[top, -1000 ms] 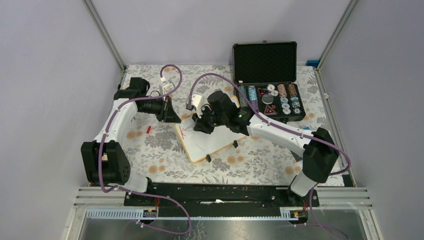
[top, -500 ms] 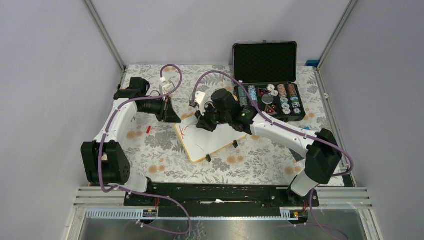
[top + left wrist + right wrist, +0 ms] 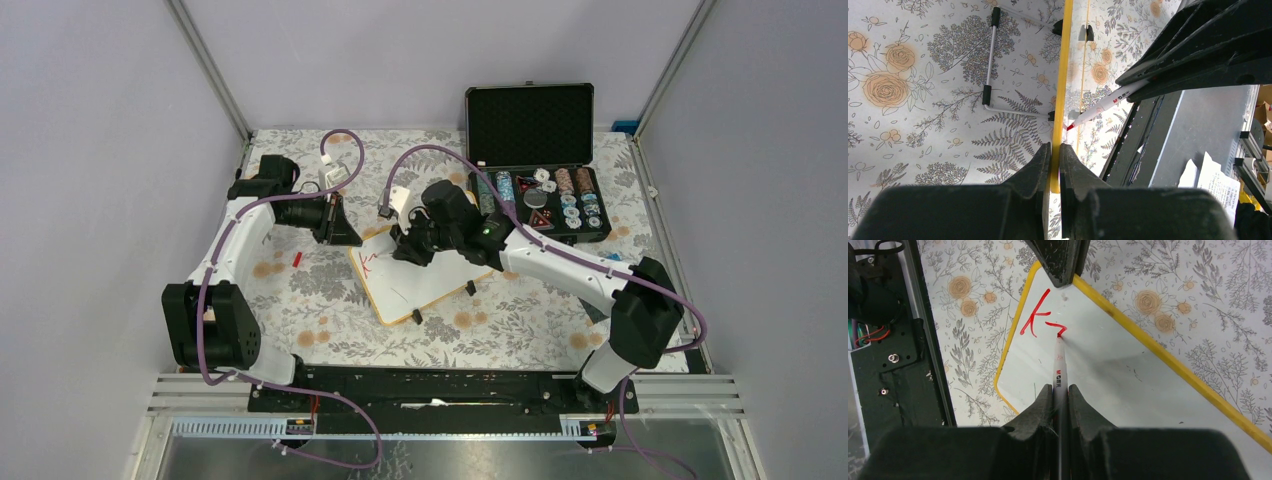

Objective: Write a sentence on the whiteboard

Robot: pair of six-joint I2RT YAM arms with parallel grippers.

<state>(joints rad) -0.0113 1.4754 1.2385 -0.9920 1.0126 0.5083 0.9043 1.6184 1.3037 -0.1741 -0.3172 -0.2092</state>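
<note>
The whiteboard (image 3: 425,288) lies tilted on the flowered table, and its yellow-toned rim (image 3: 1064,75) shows edge-on in the left wrist view. My left gripper (image 3: 1054,150) is shut on that rim at the board's far left corner (image 3: 352,240). My right gripper (image 3: 1060,390) is shut on a white marker (image 3: 1059,365), whose red tip touches the board. Of the sentence, only a red "K" (image 3: 1035,315) and a short hooked stroke (image 3: 1055,328) beside it stand on the board's upper left area (image 3: 368,262). The marker's tip (image 3: 1070,127) also shows from the left wrist.
An open black case (image 3: 530,125) holding stacks of chips stands at the back right, close behind the right arm. A small red piece (image 3: 297,258) lies left of the board. A wire stand (image 3: 989,65) lies under the board. Metal frame posts bound the table.
The right gripper has shifted a little to the right with the marker. The red marks have grown from a "K" to a "K" and a second stroke. The left arm holds still.
</note>
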